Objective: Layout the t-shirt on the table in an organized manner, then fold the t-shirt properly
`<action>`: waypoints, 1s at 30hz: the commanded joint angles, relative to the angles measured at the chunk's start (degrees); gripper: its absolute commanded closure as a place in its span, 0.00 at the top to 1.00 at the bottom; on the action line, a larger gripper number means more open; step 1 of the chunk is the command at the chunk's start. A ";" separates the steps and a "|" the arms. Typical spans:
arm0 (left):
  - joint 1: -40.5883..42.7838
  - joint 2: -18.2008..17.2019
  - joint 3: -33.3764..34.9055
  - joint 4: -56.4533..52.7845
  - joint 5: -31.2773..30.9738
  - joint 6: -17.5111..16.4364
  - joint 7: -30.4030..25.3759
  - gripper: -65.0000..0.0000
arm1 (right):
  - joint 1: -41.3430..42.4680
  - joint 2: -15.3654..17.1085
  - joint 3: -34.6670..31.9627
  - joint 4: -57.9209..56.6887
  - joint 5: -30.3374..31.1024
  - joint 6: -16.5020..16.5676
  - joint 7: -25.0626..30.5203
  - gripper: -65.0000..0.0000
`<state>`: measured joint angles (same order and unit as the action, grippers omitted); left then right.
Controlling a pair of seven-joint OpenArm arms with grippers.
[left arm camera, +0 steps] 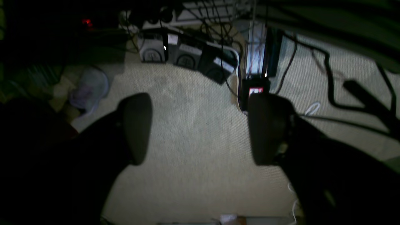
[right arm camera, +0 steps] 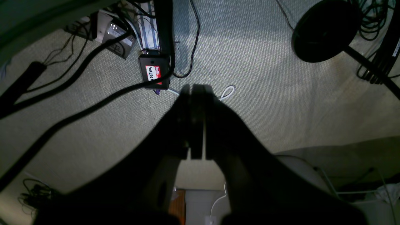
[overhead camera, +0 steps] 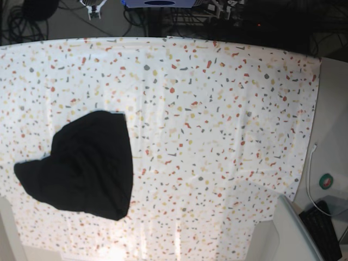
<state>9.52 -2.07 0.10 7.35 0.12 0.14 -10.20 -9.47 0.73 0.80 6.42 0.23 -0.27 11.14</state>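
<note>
The black t-shirt [overhead camera: 81, 166] lies crumpled in a rough heap on the left part of the speckled table [overhead camera: 217, 109], near its front edge. Only the tips of both arms show at the top edge of the base view. Both wrist views look down at carpet, away from the table. In the left wrist view my left gripper [left arm camera: 203, 128] is open, its two dark fingers [left arm camera: 137, 128] far apart with only carpet between them. My right gripper [right arm camera: 197, 93] is shut, its fingers pressed together with nothing between them.
On the carpet below the wrists lie thick black cables [right arm camera: 78, 115], a black box with a red label [right arm camera: 154, 72], grey power units [left arm camera: 184, 56] and a round black stand base [right arm camera: 323, 31]. Right of the table are a white cable [overhead camera: 309, 174] and a keyboard [overhead camera: 323, 228].
</note>
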 commanded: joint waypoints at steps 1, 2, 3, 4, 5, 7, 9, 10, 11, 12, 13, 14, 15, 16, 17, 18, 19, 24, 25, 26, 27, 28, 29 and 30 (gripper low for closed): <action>0.20 0.00 0.12 0.07 -0.16 0.17 -0.22 0.47 | -0.68 0.10 0.21 0.05 0.25 -0.12 0.16 0.00; 0.20 0.00 0.12 0.07 -0.34 0.17 -0.22 0.30 | -0.68 0.10 0.21 0.05 0.25 -0.12 0.25 0.00; 0.20 0.00 0.12 0.07 -0.34 0.17 -0.22 0.08 | -0.68 0.19 0.21 0.05 0.25 -0.12 0.25 0.00; 0.20 0.00 -0.05 -0.01 -0.34 0.17 -0.22 0.00 | -0.68 0.19 0.21 0.05 0.25 -0.12 0.25 0.00; 0.20 0.00 -0.32 -0.01 -0.34 0.17 -0.22 0.00 | -0.68 0.19 0.21 0.05 0.25 -0.12 0.25 0.00; 0.20 0.00 0.03 -0.10 -0.34 0.17 -0.22 0.00 | -0.68 0.19 0.21 0.05 0.25 -0.12 -0.10 0.00; 0.28 0.00 0.03 -0.19 -0.34 0.17 -0.22 0.00 | -0.77 0.19 0.30 0.05 0.25 -0.12 -0.10 0.01; 0.28 0.00 0.12 -0.19 -0.34 0.17 -0.22 0.00 | -0.77 0.10 0.30 0.05 0.25 -0.12 -0.10 0.12; 0.28 0.00 0.12 -0.19 -0.34 0.17 -0.22 0.00 | -0.94 0.10 0.21 0.05 0.25 -0.12 -0.10 0.25; 0.28 0.00 -0.14 -0.19 -0.34 0.17 -0.31 0.00 | -0.94 0.10 0.13 0.05 0.25 -0.12 -0.10 0.37; 0.28 0.00 -0.41 -0.19 -0.43 0.17 -0.49 0.00 | -1.03 0.10 0.13 0.05 0.25 -0.12 -0.10 0.49; 0.28 0.00 -0.41 -0.19 -0.43 0.17 -0.49 0.00 | -1.03 0.10 0.04 0.05 0.25 -0.12 -0.02 0.60; 0.28 0.00 -0.41 -0.19 -0.43 0.17 -0.57 0.00 | -1.12 0.10 0.21 0.05 0.25 -0.12 0.16 0.69; 0.28 0.00 -0.41 -0.19 -0.43 0.17 -0.57 0.00 | -1.21 0.10 0.30 0.05 0.25 -0.12 0.25 0.73; 0.28 0.00 -0.41 -0.10 -0.43 0.17 -0.57 0.00 | -1.47 0.19 0.30 0.31 0.25 -0.12 0.25 0.73; 0.28 0.00 -0.49 -0.10 -0.43 0.17 -0.57 0.00 | -1.56 0.19 0.30 0.40 0.25 -0.12 0.34 0.73; 0.28 0.00 -0.49 -0.10 -0.43 0.17 -0.57 0.00 | -1.65 0.19 0.30 0.49 0.25 -0.12 0.34 0.73; 0.28 0.00 -0.49 -0.01 -0.43 0.17 -0.57 0.00 | -2.61 0.19 0.13 0.40 0.25 -0.12 4.56 0.73; 0.28 0.00 -0.49 -0.01 -0.43 0.17 -0.57 0.00 | -2.88 0.19 -0.14 0.40 0.17 -0.12 4.64 0.73; 0.28 0.00 -0.49 -0.01 -0.43 0.17 -0.57 0.00 | -2.88 0.19 -0.14 0.40 0.08 -0.12 4.64 0.73; 0.28 0.00 -0.49 -0.01 -0.43 0.17 -0.57 0.00 | -2.96 0.19 -0.14 0.40 0.08 -0.12 4.56 0.70; 0.28 0.00 -0.49 -0.01 -0.43 0.17 -0.57 0.00 | -2.96 0.19 -0.14 0.40 0.08 -0.12 4.56 0.61; 0.28 0.00 -0.49 -0.01 -0.43 0.17 -0.57 0.05 | -2.96 0.19 -0.14 0.31 0.08 -0.12 4.56 0.49; 0.28 0.00 -0.49 -0.01 -0.43 0.17 -0.66 0.16 | -2.96 0.19 -0.14 0.31 0.08 -0.12 4.56 0.31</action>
<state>9.39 -2.07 -0.34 7.29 -0.21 0.16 -10.52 -12.14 0.78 0.69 6.74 0.10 -0.27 15.20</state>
